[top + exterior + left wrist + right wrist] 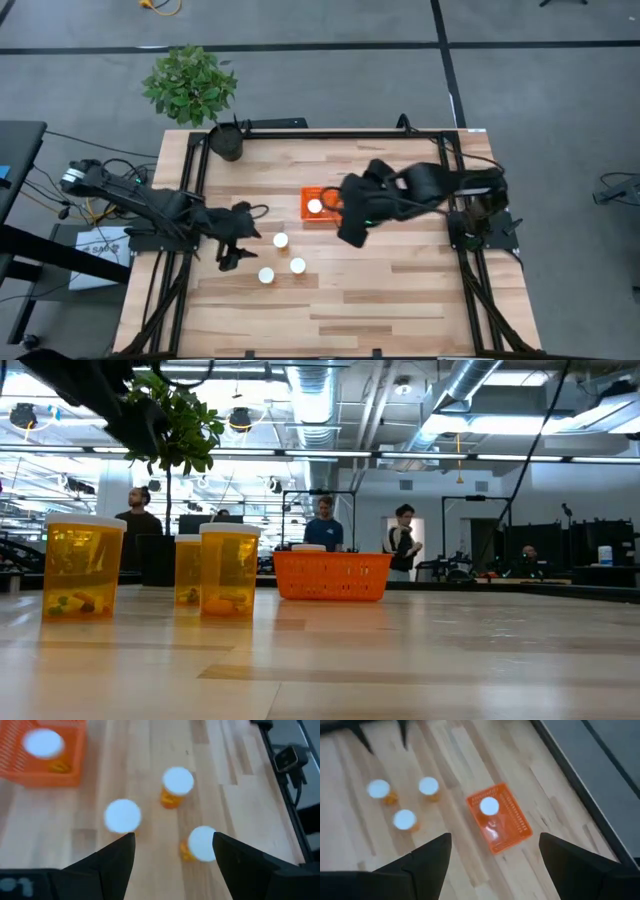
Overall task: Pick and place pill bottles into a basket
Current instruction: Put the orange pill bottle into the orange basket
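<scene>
Three amber pill bottles with white caps stand upright on the wooden table [281, 240] [298, 265] [266, 275]; the low view shows them at the left [82, 565] [230, 568]. A fourth bottle [315, 206] stands inside the orange basket [322, 218], which rests on the table near its middle. My left gripper [172, 855] is open and empty above the table, just left of the three bottles [245, 238]. My right gripper [495, 852] is open and empty, high above the basket's right side [345, 215].
A dark pot with a green plant [226, 143] stands at the table's far left corner. Black frame rails run along the table's left and right edges [455, 240]. Bare wood lies toward the near edge. People stand in the room behind the table [324, 525].
</scene>
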Robot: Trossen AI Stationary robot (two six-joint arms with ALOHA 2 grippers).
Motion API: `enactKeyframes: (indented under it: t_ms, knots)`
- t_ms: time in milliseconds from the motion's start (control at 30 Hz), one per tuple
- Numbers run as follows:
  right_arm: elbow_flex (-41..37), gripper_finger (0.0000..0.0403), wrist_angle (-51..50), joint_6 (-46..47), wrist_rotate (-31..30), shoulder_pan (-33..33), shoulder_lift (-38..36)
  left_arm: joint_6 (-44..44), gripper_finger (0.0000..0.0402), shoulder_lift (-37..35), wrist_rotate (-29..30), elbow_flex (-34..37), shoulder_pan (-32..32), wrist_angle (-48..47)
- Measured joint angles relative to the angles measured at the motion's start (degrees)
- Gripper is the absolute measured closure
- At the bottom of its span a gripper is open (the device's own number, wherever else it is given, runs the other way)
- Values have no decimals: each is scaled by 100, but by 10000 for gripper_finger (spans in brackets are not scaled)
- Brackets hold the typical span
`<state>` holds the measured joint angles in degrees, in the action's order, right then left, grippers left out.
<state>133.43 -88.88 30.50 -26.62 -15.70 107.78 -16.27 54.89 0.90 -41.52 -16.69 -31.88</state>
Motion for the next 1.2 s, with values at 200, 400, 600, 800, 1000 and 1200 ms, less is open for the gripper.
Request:
enactKeyframes:
  t_ms: [200,400,600,800,1000,1200]
  knots:
    - [0,106,-124,164,-350,-400,-466,25,145,784,-732,0,0,233]
    - [0,106,-112,-58,-441,-568,-767,-8,145,1189,-1194,0,0,289]
    - [0,106,-113,-323,-438,-568,-923,-204,143,1261,-1468,0,-60,322]
    - [0,106,-114,-556,-392,-566,-935,-223,142,1270,-855,-90,-249,444]
    - [-11,106,-110,-708,-385,-566,-1041,126,142,1806,-241,-1025,-543,-326]
    - [-4,106,-114,-758,-373,-633,-1351,390,142,2791,-330,-1982,-823,-1494]
